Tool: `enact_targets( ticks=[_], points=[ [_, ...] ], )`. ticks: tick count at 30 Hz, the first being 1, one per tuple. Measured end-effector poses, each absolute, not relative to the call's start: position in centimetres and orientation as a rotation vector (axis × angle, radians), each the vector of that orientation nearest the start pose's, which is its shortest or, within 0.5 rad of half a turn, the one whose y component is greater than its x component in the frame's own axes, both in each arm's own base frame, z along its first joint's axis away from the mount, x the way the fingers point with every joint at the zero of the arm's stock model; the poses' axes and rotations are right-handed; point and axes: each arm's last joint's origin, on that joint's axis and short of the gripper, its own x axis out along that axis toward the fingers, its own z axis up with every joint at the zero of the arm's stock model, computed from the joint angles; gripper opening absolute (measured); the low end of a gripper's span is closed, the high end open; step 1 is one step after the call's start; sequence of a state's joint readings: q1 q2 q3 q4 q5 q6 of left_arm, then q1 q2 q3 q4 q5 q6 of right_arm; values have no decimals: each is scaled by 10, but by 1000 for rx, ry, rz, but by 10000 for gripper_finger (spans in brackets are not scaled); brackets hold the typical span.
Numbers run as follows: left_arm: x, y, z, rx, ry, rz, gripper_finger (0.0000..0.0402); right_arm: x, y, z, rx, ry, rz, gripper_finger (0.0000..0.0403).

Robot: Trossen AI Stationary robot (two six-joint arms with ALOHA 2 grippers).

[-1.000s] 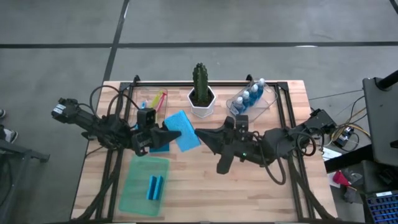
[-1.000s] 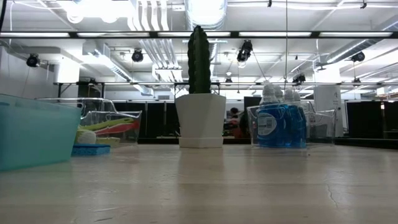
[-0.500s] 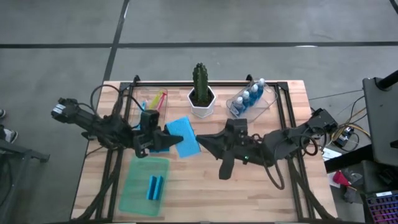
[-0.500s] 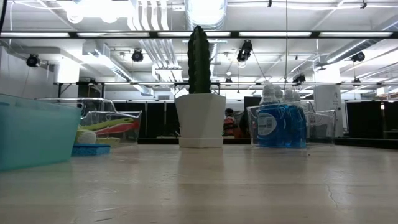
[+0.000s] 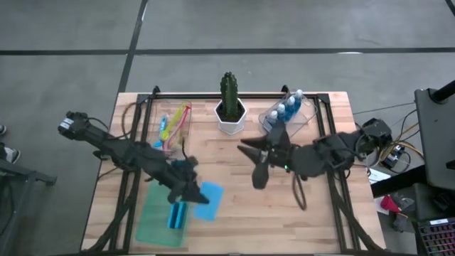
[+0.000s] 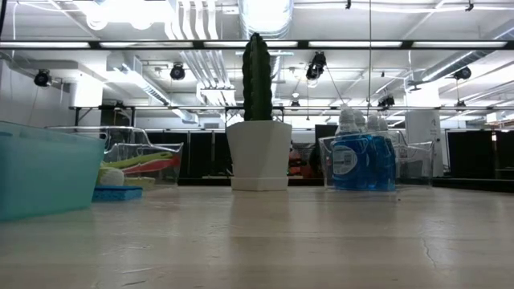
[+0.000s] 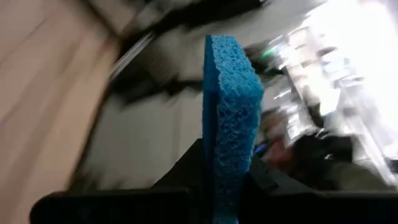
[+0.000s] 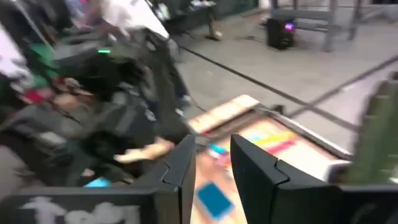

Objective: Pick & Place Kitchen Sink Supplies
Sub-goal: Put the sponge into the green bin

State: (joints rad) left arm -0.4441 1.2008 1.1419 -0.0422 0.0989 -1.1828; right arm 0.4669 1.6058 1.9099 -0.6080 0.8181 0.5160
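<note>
My left gripper (image 5: 195, 193) is clamped on a teal-blue sponge (image 5: 207, 192), which it holds above the right edge of the translucent green tray (image 5: 153, 217) near the table's front; in the left wrist view the sponge (image 7: 230, 124) stands edge-on between my fingers. Two more sponges (image 5: 177, 214) lie in the tray. My right gripper (image 5: 250, 160) hangs over mid-table near the cactus (image 5: 228, 92), holding nothing, its fingers (image 8: 180, 171) a little apart. The blue bottles (image 5: 286, 109) sit in a clear bin at far right, the brushes (image 5: 174, 121) in another at far left.
</note>
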Motion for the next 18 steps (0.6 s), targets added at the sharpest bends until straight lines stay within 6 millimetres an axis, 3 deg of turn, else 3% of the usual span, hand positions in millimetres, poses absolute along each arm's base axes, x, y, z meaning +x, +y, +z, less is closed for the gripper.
enact_targets(
  ticks=[4, 8, 18],
  points=[
    [229, -123, 358, -1176, 732, -246, 45, 303, 112, 464, 275, 246, -427, 100],
    [212, -129, 337, -1250, 925, 23, 44, 312, 96, 458, 254, 347, -302, 96],
    [176, -149, 315, -1386, 1018, 476, 43, 323, 78, 452, 104, 424, -172, 71]
  ],
)
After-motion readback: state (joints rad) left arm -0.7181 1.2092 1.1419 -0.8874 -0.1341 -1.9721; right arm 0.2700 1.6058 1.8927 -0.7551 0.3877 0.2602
